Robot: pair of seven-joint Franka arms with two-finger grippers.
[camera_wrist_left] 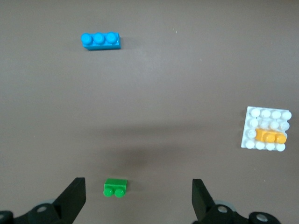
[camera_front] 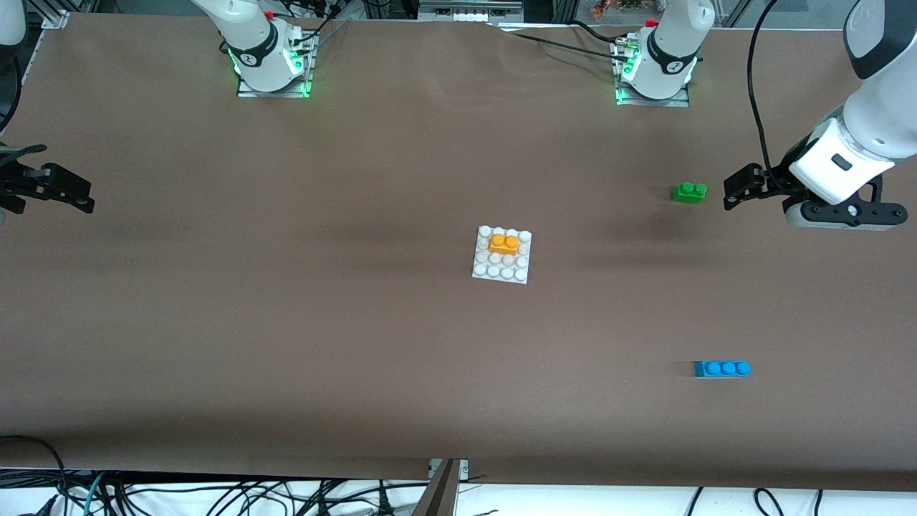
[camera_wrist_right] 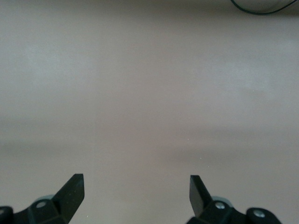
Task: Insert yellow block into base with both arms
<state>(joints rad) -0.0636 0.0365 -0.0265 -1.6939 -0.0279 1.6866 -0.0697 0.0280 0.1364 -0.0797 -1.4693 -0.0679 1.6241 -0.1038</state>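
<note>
You are at the tail of the job, by the look of it: the yellow block (camera_front: 504, 244) already sits on the base (camera_front: 501, 272), in the stud rows on the side of the plate farther from the front camera, and neither arm is touching it. From the left wrist view the yellow block (camera_wrist_left: 270, 136) lies flat and square with the studs of the base (camera_wrist_left: 252, 140), though you cannot tell from here whether it is pressed fully home.

The left gripper (camera_front: 741, 188) hangs over the left arm's end of the surface (camera_front: 286, 344), just beside the green two-stud brick (camera_front: 689, 191), with its jaws spread wide and holding nothing; the left wrist view shows the green two-stud brick (camera_wrist_left: 115, 187) on the cloth between them. The right gripper (camera_front: 61, 192) hangs over the right arm's end of the surface, jaws likewise spread and empty, with only bare cloth under it in the right wrist view.

The blue three-stud brick (camera_front: 722, 368) lies well apart from the base, nearer the front camera, and plays no part.

Your next move is likely a check, not a grasp. If the block proves loose, steady the plate with one gripper and press down on the block with the other. Otherwise leave both arms parked clear.
</note>
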